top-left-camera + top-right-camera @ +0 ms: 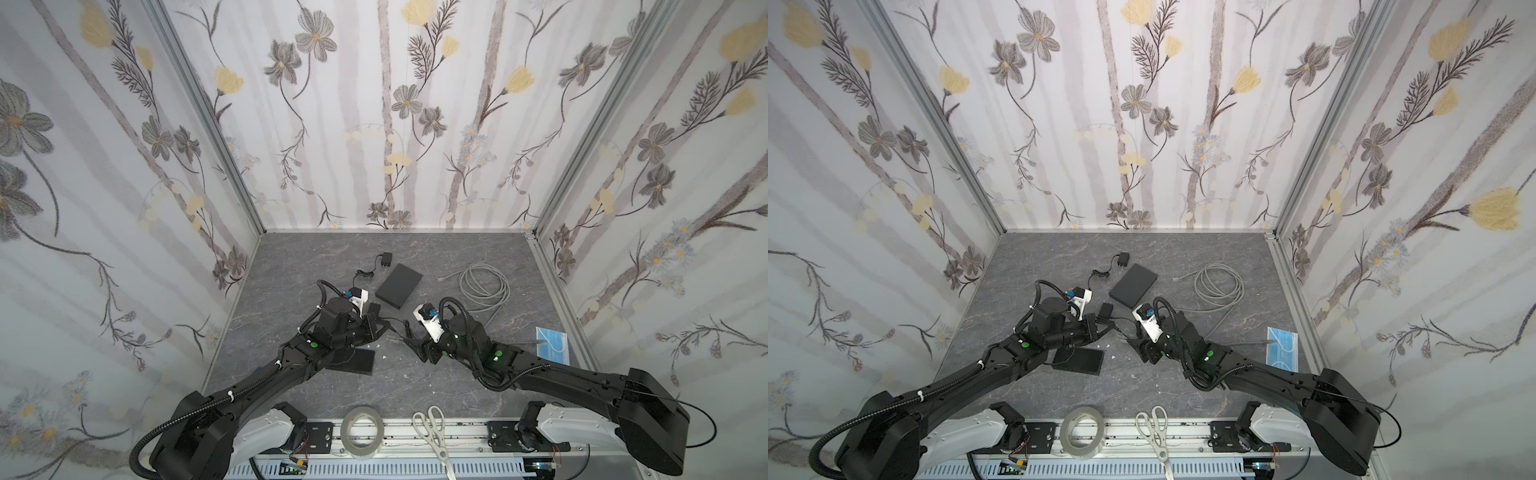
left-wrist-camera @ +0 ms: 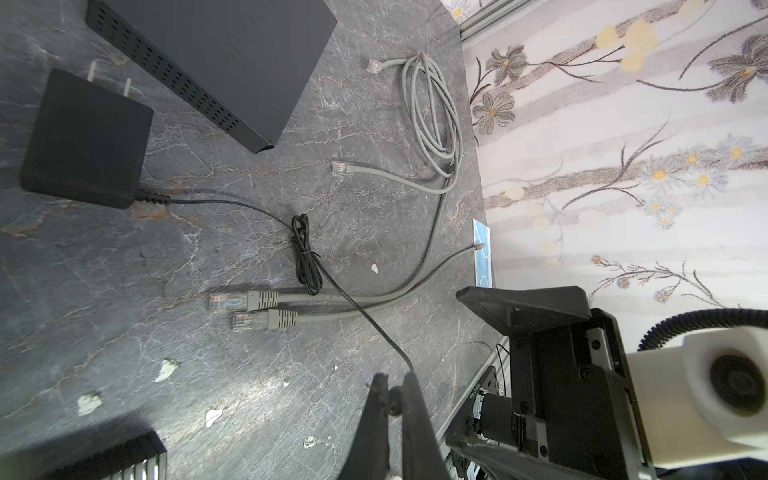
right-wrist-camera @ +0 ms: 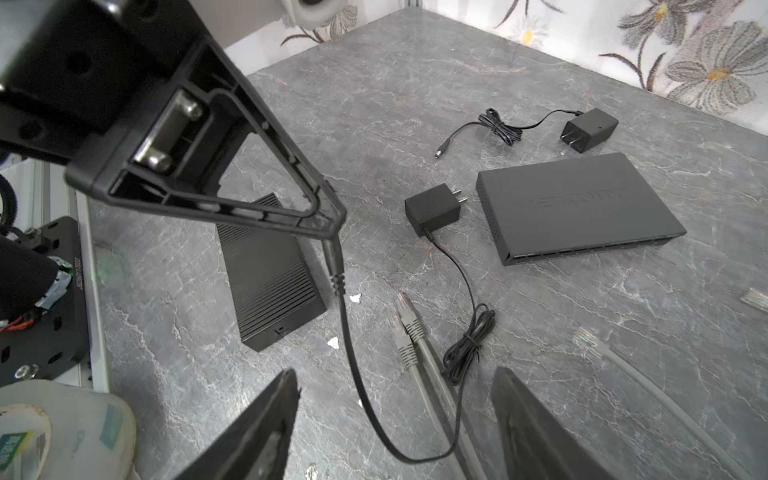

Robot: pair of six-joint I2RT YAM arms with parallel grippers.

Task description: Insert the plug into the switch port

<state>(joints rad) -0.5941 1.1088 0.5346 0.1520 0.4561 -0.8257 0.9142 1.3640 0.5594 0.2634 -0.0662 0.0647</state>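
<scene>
Black slim plug (image 3: pixel 335 268), ribbed at its rear end.

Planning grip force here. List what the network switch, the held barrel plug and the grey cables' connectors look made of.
Network switch: matte dark grey, probably painted sheet metal or hard plastic; crisp edges, punched vent slots.
Barrel plug: black moulded, seemingly rubbery plastic; ribbed strain relief.
Ethernet connectors: clear hard plastic, coloured wires visible inside; grey ribbed boots look rubbery.
</scene>
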